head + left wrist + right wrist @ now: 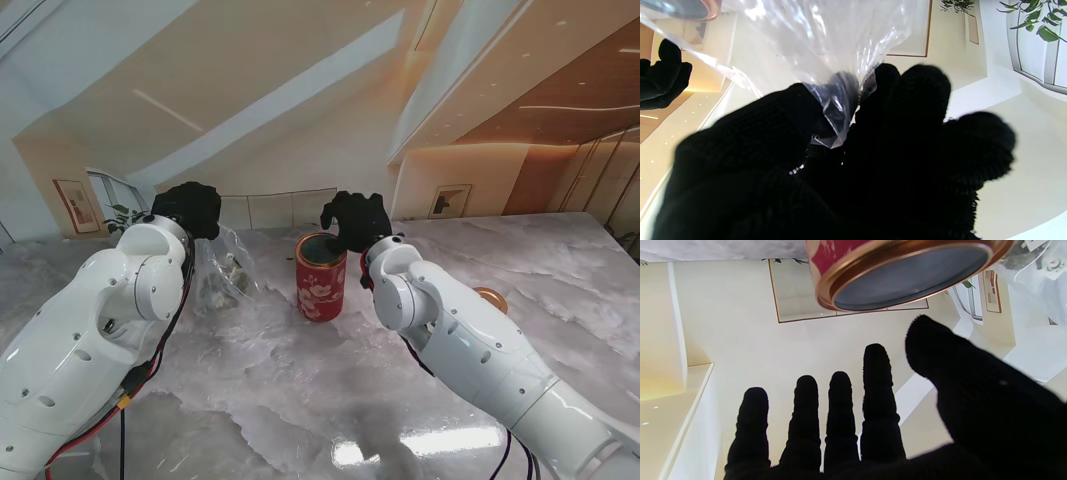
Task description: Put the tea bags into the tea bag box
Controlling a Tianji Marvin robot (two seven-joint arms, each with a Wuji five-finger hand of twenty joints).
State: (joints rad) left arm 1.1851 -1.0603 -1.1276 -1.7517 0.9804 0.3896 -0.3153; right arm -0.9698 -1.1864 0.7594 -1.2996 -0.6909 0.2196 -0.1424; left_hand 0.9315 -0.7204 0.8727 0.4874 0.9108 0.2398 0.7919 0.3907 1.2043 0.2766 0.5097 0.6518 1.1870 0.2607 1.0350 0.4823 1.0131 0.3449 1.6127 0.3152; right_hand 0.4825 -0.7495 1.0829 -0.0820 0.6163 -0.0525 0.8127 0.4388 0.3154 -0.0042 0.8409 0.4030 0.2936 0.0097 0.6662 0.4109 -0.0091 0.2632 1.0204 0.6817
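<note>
Tea bag box (pixel 321 277): red tin, lid off, mid-counter, mouth ready for filling. Left hand (pixel 187 208) pinches clear tea bag pouch (pixel 222 272) just beside it. Right hand (pixel 355 221) hovers above, fingers spread, empty.

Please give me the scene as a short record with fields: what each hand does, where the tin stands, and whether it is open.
left hand: shut on the clear plastic bag, pinched at its top edge
right hand: open, fingers spread, holding nothing, over the tin
tea tin: red, upright on the marble table, between both hands
tin lid: off, mouth open
bag contents: too unclear to tell
</note>
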